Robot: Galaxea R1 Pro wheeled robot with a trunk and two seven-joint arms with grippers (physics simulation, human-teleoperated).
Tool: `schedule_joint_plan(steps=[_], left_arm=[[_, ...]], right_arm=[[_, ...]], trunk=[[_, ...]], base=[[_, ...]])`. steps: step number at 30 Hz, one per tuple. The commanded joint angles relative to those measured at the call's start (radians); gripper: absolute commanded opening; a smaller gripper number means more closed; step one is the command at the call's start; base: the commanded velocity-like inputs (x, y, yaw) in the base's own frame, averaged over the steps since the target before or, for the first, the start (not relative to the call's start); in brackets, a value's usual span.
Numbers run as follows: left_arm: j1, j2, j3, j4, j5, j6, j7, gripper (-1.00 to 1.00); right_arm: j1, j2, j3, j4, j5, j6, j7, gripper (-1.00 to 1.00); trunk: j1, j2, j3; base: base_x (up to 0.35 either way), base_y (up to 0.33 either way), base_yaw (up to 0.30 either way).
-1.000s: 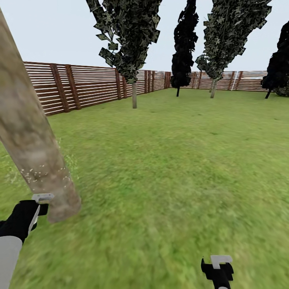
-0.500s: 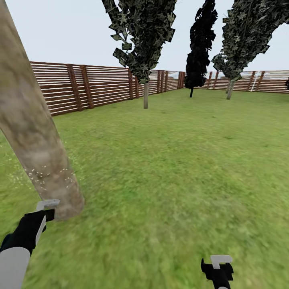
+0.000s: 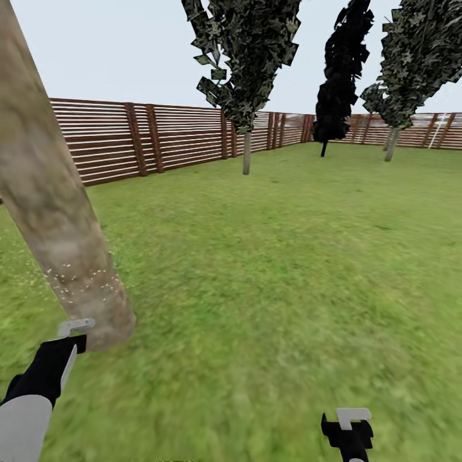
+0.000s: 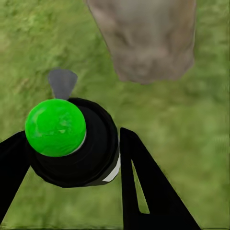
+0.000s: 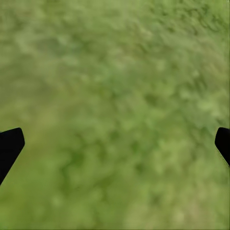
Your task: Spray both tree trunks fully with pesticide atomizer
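Holding the atomizer [image 4: 72, 143] just beside the trunk [image 3: 61, 218], left gripper [image 4: 72, 158] clamped on it.
Trunk stands ahead of the nozzle, speckled low down; right gripper [image 5: 115, 143] hangs spread over grass [image 3: 276, 256].

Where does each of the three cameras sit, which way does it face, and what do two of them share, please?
Head view: on the robot's head, facing forward and down over the lawn toward the fence; both arms show, the left gripper by the tree trunk.
Left wrist view: on the left arm, looking along its fingers, which hold the pesticide atomizer, toward the trunk's base.
Right wrist view: on the right arm, facing grass; the right gripper is open.
Shared: head and left wrist views both show that trunk.
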State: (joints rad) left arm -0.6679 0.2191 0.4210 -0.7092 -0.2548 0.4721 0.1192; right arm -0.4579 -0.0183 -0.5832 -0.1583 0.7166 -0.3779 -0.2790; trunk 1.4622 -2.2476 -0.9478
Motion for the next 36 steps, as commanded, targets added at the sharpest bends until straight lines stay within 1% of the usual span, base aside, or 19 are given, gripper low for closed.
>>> schedule_joint_plan(steps=[1,3,4,9,13,17,23,30,34,36], left_arm=[[-0.001,-0.001,0.001,-0.001,-0.003,0.005,0.003,-1.00],[-0.001,-0.003,0.001,-0.001,-0.003,0.005,0.003,-1.00],[-0.001,-0.009,0.001,-0.001,-0.003,0.005,0.003,-1.00],[-0.001,-0.023,0.001,-0.001,-0.003,0.004,0.005,-1.00],[-0.001,-0.024,0.001,-0.001,-0.003,0.003,0.005,-1.00],[-0.001,-0.035,0.001,-0.001,-0.004,0.003,0.005,-1.00],[-0.001,-0.035,0.002,-0.003,-0.004,0.003,0.005,-1.00],[-0.001,-0.035,0.002,-0.001,-0.003,0.003,0.005,-1.00],[-0.001,-0.034,0.003,-0.010,-0.004,0.005,-0.002,-1.00],[-0.008,-0.036,-0.006,-0.019,-0.005,0.008,-0.001,-1.00]], right_arm=[[-0.001,0.000,-0.007,0.002,0.011,-0.004,-0.003,1.00],[-0.001,0.000,-0.008,0.002,0.011,-0.004,-0.003,1.00],[-0.001,0.000,-0.007,0.002,0.011,-0.004,-0.003,1.00],[-0.001,0.000,-0.008,0.002,0.011,-0.004,-0.003,1.00],[-0.001,0.000,-0.008,0.002,0.011,-0.004,-0.003,1.00],[-0.001,0.000,-0.008,0.002,0.011,-0.004,-0.003,1.00],[-0.001,0.000,-0.007,0.002,0.011,-0.004,-0.003,1.00],[-0.001,0.000,-0.008,0.002,0.011,-0.004,-0.003,1.00],[-0.001,0.000,-0.009,0.000,0.011,-0.004,-0.004,1.00],[-0.001,0.000,-0.009,0.000,0.011,-0.004,-0.005,1.00]], trunk=[[0.000,0.000,-0.001],[0.000,0.000,-0.001],[0.000,0.000,-0.001],[0.000,0.000,-0.001],[0.000,0.000,-0.001],[0.000,0.000,-0.001],[0.000,0.000,-0.001],[0.000,0.000,-0.001],[0.000,0.000,-0.001],[0.000,0.000,-0.001]], base=[[0.075,-0.272,0.278],[0.131,-0.260,0.278],[0.179,-0.239,0.199],[0.195,-0.232,0.035],[0.181,-0.231,0.001],[0.129,-0.247,0.191],[0.039,-0.267,0.275],[0.192,-0.226,0.276],[0.152,-0.071,0.235],[0.008,-0.003,0.033]])
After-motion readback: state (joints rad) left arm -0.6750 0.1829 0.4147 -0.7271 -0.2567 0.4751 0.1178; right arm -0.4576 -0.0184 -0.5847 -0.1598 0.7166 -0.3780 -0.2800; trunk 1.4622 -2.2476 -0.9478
